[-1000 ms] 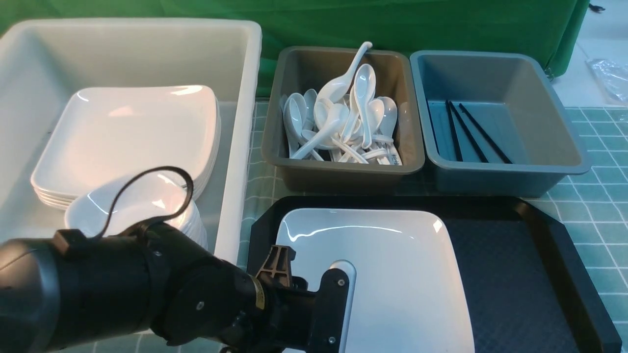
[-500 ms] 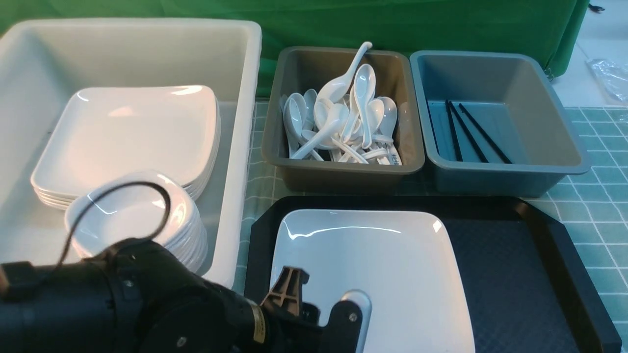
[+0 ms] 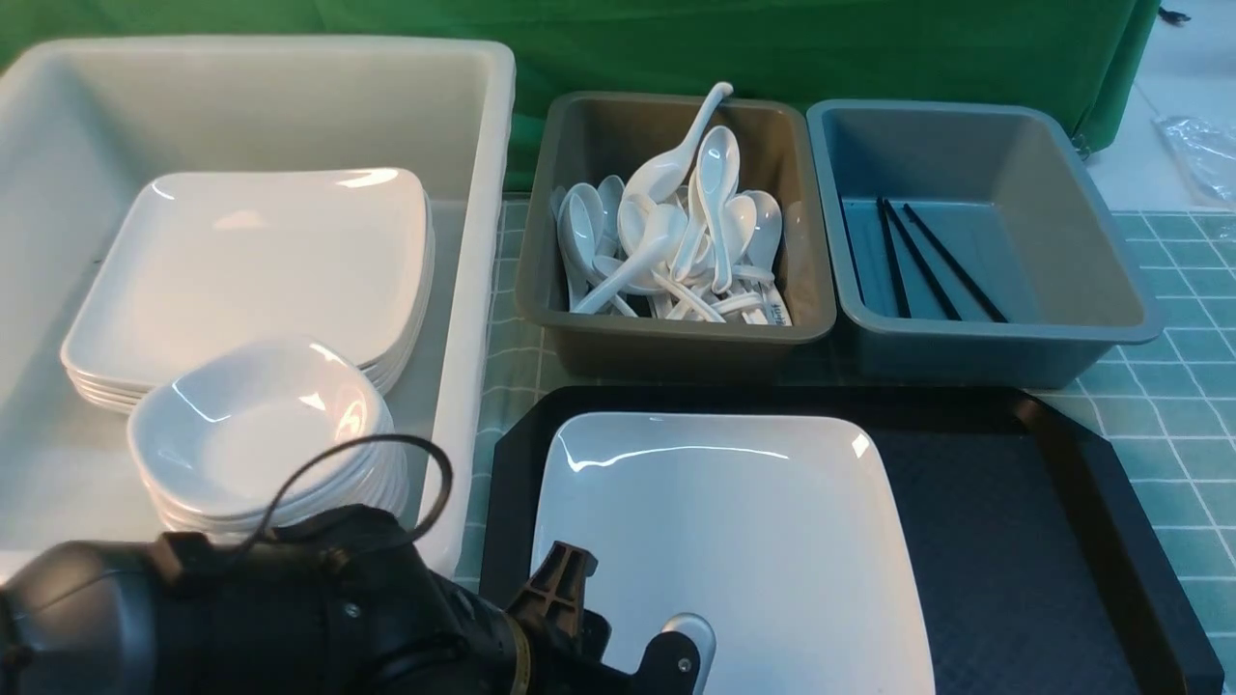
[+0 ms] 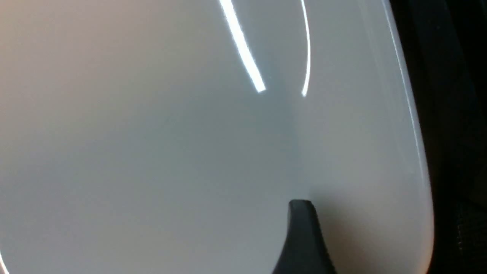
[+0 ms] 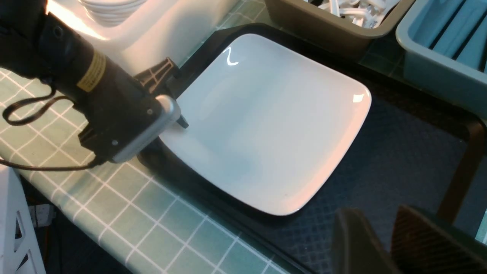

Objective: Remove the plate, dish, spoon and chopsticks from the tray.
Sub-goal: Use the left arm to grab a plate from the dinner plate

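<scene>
Far left: a big white tub [image 3: 290,97], stacked with large square plates [image 3: 251,261] toward the back. Nearer, a pile of small dishes with the dish [image 3: 251,425] uppermost.

Low in the foreground, below that tub: the left arm [image 3: 241,627], black and bulky, lying nearly level and reaching rightward, a cable looped above the wrist. At its end the left gripper [image 3: 623,627], set at the near left edge of the plate [image 3: 734,541]. One brown ribbed finger [image 3: 555,584] outside the rim, over the tray's border. The other, a dark fingertip [image 4: 302,224], on or just above the plate's glossy floor. Rim between the two; impossible to tell whether pinched or merely straddled.

Centre: the plate flat on the left half of the tray [image 3: 1014,541], the right half bare and diamond-textured.

Behind the tray: a brown-grey tub [image 3: 676,347] with a heap of white spoons [image 3: 666,241], one handle poking above the back rim. Just beside it to the right, a blue-grey tub [image 3: 985,357] with the chopsticks [image 3: 953,262] lying on its floor.

Rightmost, seen only from its own wrist camera: the right gripper [image 5: 374,228], hovering over the tray's bare part, fingers a little apart, nothing between them.
</scene>
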Robot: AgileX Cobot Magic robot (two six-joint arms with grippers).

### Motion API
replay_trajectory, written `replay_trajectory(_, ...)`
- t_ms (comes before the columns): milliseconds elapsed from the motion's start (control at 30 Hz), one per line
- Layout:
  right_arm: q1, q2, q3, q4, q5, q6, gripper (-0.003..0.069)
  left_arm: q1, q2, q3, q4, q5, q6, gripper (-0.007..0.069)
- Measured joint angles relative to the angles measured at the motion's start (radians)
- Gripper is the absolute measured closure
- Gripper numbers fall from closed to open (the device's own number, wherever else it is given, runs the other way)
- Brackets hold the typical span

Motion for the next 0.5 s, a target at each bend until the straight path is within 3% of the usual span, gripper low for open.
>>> replay_trajectory(133,0.000,0.000,0.000,0.000,0.000,0.000,0.0464,0.000,0.014,0.000,0.047,-0.011,-0.055,0.0207)
replay_trajectory(333,0.000,0.000,0.000,0.001,0.000,0.000,0.0463,0.000,0.019,0.000,0.117,-0.018,-0.130,0.0379)
replay_trajectory(500,0.000,0.000,0.000,0.003,0.000,0.000,0.0463,-0.001,0.019,-0.003,0.146,-0.048,-0.128,0.0454)
